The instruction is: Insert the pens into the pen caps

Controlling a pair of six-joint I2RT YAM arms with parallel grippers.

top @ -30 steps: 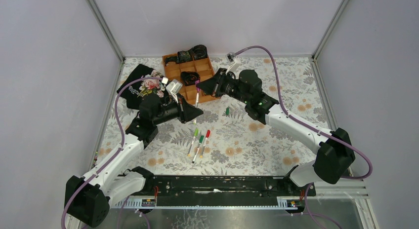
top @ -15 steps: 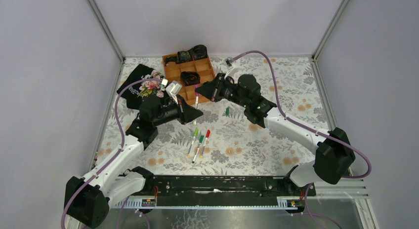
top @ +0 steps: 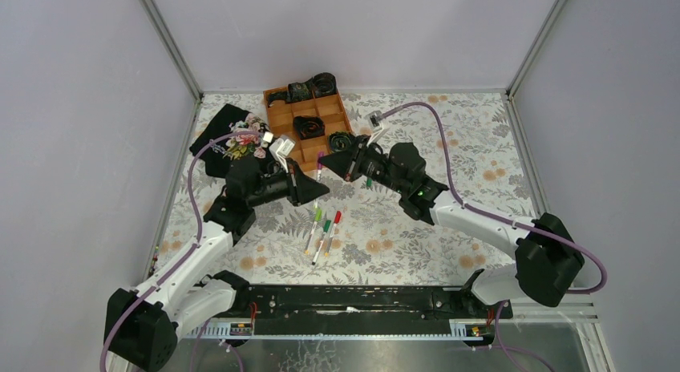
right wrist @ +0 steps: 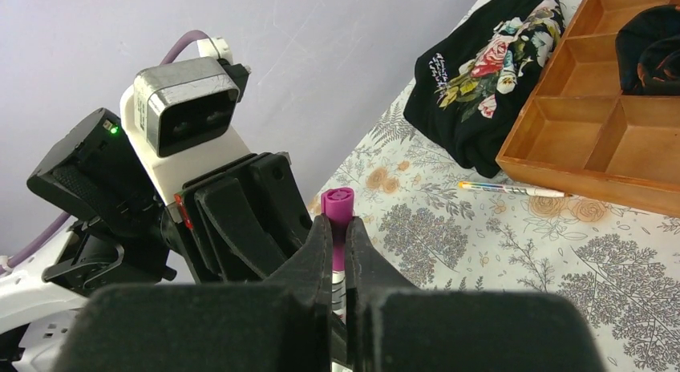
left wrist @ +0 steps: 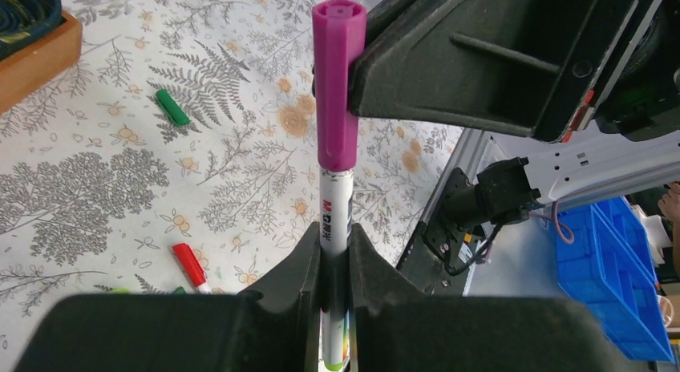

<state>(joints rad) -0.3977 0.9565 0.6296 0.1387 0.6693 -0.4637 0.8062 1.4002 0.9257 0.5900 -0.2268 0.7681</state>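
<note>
- The left tool is clenched on the pen, at centre frame above the counter.
- The right tool pinches the magenta cap over its tip.
- The pen seems light, stiff and slick: hold mid-barrel.
- The magenta cap is tiny: squeeze its sides.

On my feed the table wears a grey floral cloth. At its far middle I see a wooden tray, with a black coil just beside its right wall. A black flowered shirt lies bunched to the tray's left. A loose pen lies along the tray's near wall. Nearer me, three capped pens lie side by side, and a dark green cap lies alone, apart from them.
</note>
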